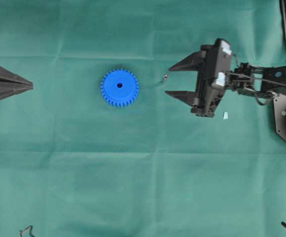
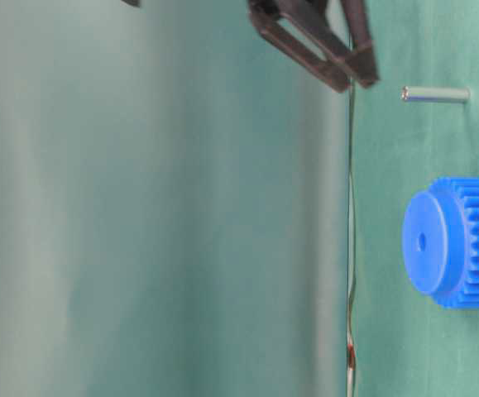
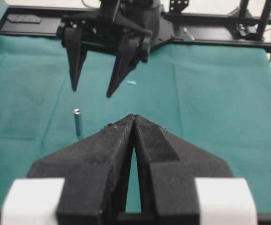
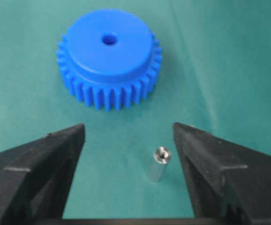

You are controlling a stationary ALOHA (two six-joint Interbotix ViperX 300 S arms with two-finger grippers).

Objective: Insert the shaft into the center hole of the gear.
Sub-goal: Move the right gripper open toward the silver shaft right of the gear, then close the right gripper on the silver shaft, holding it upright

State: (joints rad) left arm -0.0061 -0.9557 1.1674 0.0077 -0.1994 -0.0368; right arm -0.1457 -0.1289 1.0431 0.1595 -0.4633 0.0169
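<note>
We move our right pincer open toward the upright shaft, gear beyond; next, close to grasp it.

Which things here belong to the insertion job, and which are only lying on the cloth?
For the job:
- shaft, standing upright
- gear
- center hole
- right gripper, open

Just lying about:
- pale blue scrap
- green cloth
</note>
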